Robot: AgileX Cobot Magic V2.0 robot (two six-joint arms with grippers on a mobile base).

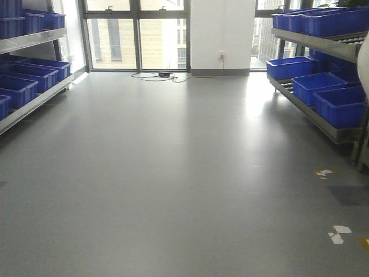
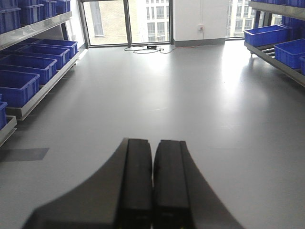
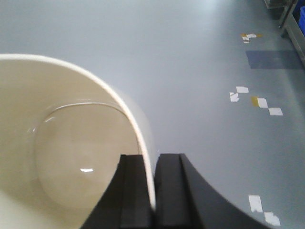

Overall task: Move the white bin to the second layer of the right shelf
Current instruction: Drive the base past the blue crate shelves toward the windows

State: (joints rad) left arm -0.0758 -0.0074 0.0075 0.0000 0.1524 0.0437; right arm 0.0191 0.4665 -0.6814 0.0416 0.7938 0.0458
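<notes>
The white bin (image 3: 71, 143) fills the left of the right wrist view, its smooth cream inside and rounded base facing me, held above the grey floor. My right gripper (image 3: 153, 160) is shut on the bin's rim, one finger inside the wall and one outside. A pale curved edge (image 1: 363, 60) at the far right of the front view looks like the same bin. The right shelf stands at the right of the front view; its upper level (image 1: 311, 41) shows rollers and carries blue crates. My left gripper (image 2: 153, 148) is shut and empty above the floor.
Blue crates (image 1: 340, 104) fill the right rack's bottom level. A left rack (image 1: 34, 101) also holds blue crates. A cable and box (image 1: 164, 74) lie by the window. Tape marks (image 1: 337, 234) dot the floor near the right rack's post (image 1: 362, 144).
</notes>
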